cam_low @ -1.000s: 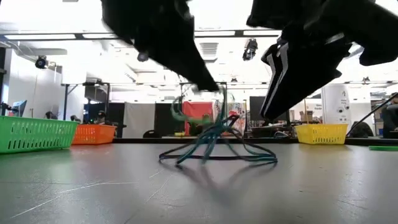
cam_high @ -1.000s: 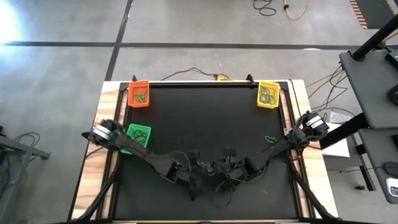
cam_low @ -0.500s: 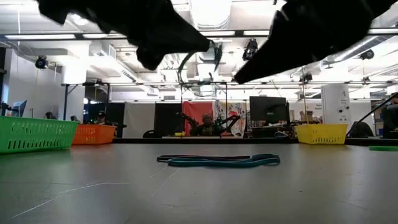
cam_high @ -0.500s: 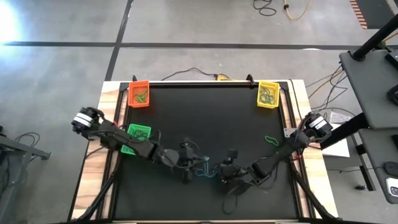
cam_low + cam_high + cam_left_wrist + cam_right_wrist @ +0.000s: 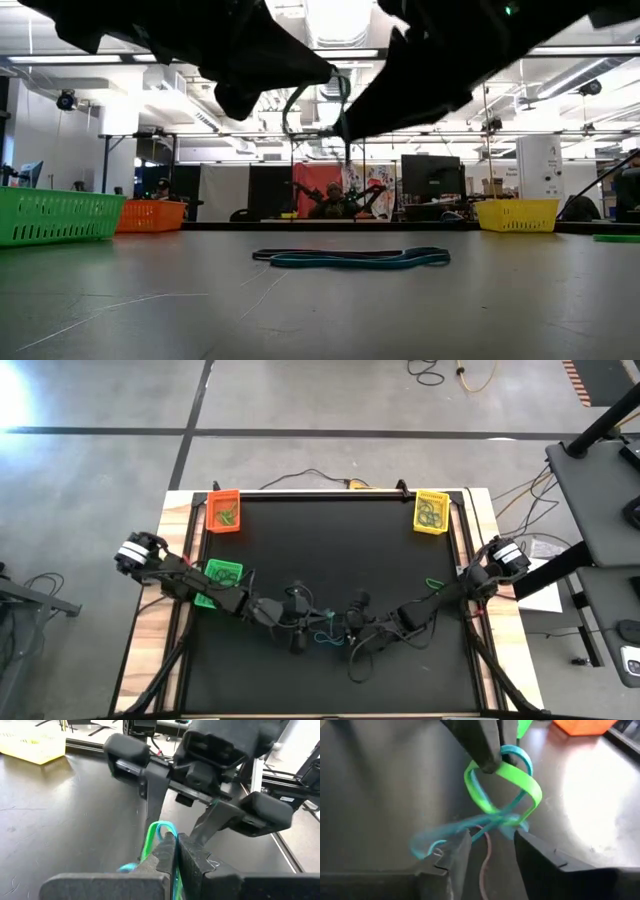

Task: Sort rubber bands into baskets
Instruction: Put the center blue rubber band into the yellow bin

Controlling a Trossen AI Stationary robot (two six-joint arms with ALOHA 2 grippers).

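The left gripper [image 5: 172,855] is closed on thin green and blue rubber bands [image 5: 502,787]; the right gripper [image 5: 487,852] is open just beside them, holding nothing.

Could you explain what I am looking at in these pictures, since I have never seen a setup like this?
Two dark robot arms work at a black table. One camera looks straight down, one sits at table height, and one rides on each wrist.

Three small baskets stand on the table: the orange basket, the yellow basket and the green basket, each with rubber bands inside. A few blue-teal bands lie loose near the middle, and one green band lies to the right.

The left gripper is shut on a bright green band with a blue one tangled in it, lifted off the table. The right gripper faces it closely, its fingers open around the dangling bands.
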